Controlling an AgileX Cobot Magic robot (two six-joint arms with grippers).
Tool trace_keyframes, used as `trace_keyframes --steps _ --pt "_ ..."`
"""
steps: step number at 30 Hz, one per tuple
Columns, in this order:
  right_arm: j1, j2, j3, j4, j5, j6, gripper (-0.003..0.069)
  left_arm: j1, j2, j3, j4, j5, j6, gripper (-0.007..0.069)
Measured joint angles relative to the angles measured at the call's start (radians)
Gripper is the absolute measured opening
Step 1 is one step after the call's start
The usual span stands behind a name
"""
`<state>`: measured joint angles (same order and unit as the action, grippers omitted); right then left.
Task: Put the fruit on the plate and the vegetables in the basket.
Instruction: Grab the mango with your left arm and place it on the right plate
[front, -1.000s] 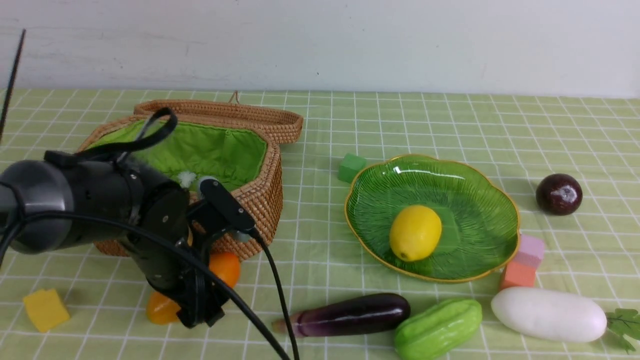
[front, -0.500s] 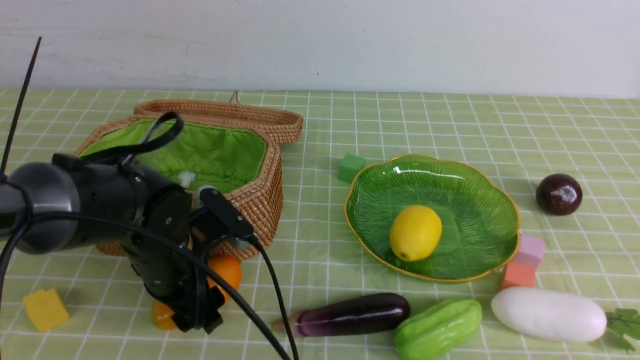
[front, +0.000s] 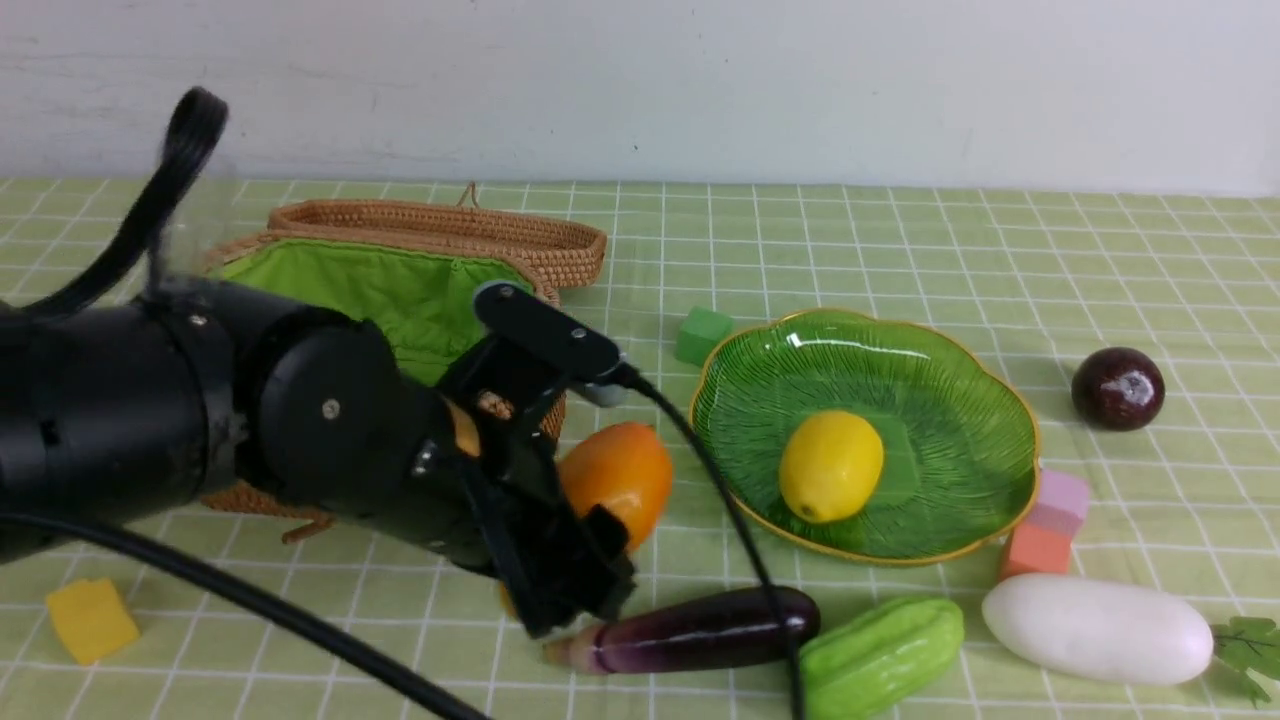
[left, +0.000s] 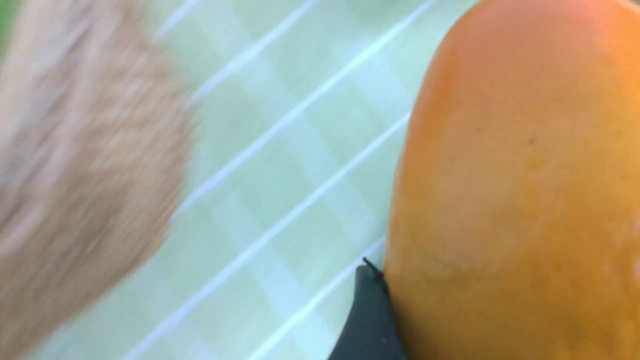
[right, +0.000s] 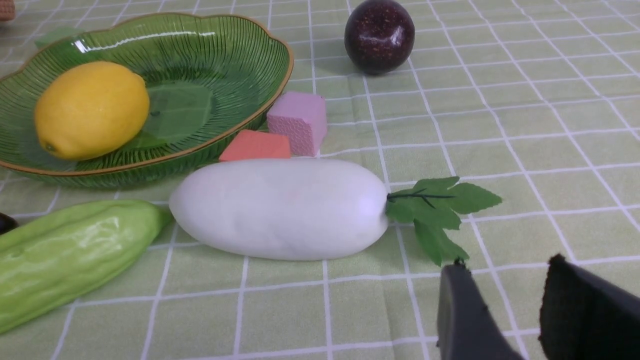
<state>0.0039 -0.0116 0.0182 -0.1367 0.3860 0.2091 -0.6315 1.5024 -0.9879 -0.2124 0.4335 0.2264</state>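
Working from the far left, disregard the yellow foam cube (front: 90, 618) on the tabletop (front: 800, 240). Note the wicker basket (front: 450, 225) next, lid thrown back, green lining exposed. Treat its contents as unknown, being screened by the left arm (front: 200, 420).

Observe the left jaws spread wide and clamped on the mango (front: 615, 475), held clear of the tabletop between the basket and the green glass plate (front: 960, 350), just short of the plate's near-left rim. In the left wrist view, count only one black fingertip (left: 367, 310) pressed against the glossy skin; assume a small contact patch.

Guard against the following:
- Slipping of the smooth, rounded mango from the grip, brought on by any jerk in transit.
- Releasing early or high, sending the mango over the scalloped rim or into the lemon (front: 830, 465) lying in the plate's near half. Lower over bare glass before opening.
- Dragging the trailing cable (front: 742, 535) across the eggplant (front: 700, 628) beneath, and so nudging it toward the ridged gourd (front: 878, 655) just beside it.

Further right, note the pink cube (front: 1060, 498) and orange cube (front: 1035, 552) just beside the plate's edge. Note also the white radish (front: 1098, 628) and the dark purple ball (front: 1118, 388), not yet plated, near the plate's right rim.

Find the right jaws in the right wrist view only: partly open, gripping nothing, hovering near the radish's leafy end.
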Motion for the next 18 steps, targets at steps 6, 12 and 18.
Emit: trace_keyframes --steps 6,12,18 --pt "0.0 0.0 0.0 0.0 0.0 0.0 0.0242 -0.107 0.061 -0.084 -0.034 -0.21 0.062 0.0542" --pt "0.0 0.0 0.0 0.0 0.0 0.0 0.0242 -0.122 0.274 -0.472 -0.082 0.013 0.021 0.0542" --pt "0.0 0.0 0.0 0.0 0.0 0.0 0.0242 -0.122 0.499 -0.819 -0.038 0.205 -0.132 0.0542"
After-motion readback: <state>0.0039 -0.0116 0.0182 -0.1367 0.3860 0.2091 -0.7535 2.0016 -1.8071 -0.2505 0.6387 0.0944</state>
